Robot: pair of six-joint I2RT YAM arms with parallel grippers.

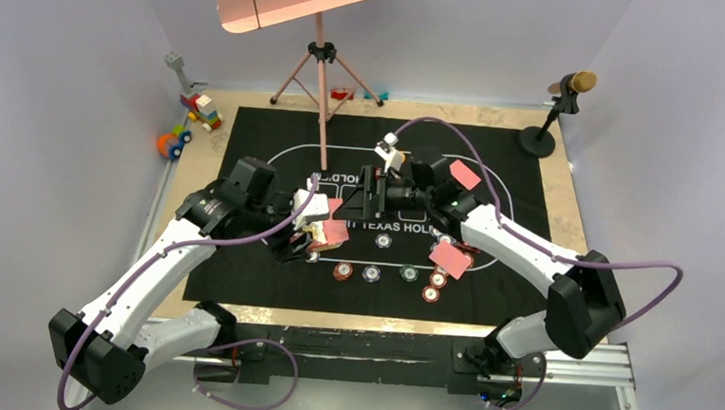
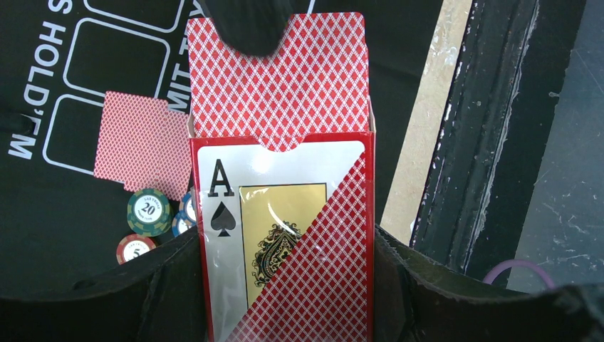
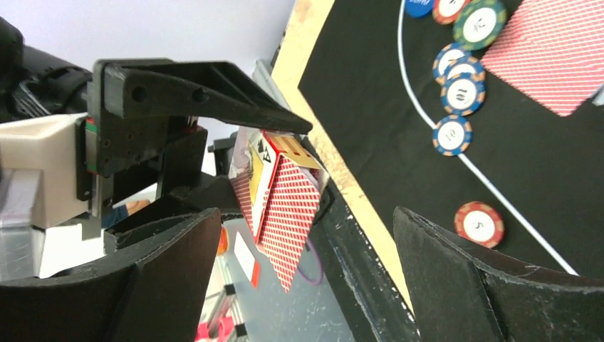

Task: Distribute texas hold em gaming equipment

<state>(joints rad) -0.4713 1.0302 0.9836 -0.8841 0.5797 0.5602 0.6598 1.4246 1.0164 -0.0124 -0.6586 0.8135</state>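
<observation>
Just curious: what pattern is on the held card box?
The cardboard card box shows a red-and-white diamond lattice, seen best in the left wrist view.

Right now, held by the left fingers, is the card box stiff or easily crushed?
The card box looks like thin glossy cardboard, so it may be slippery. Its top stands open, so hard squeezing by the left fingers could dent it.

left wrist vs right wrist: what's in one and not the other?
Left wrist only: the card box front seen square-on, and the HOLD'EM lettering on the mat. Right wrist only: a row of blue chips along the white line, the box seen at an angle from outside, and the right jaws standing wide open. Both: the box clamped in the left jaws, the black mat and the tan table edge.
</observation>
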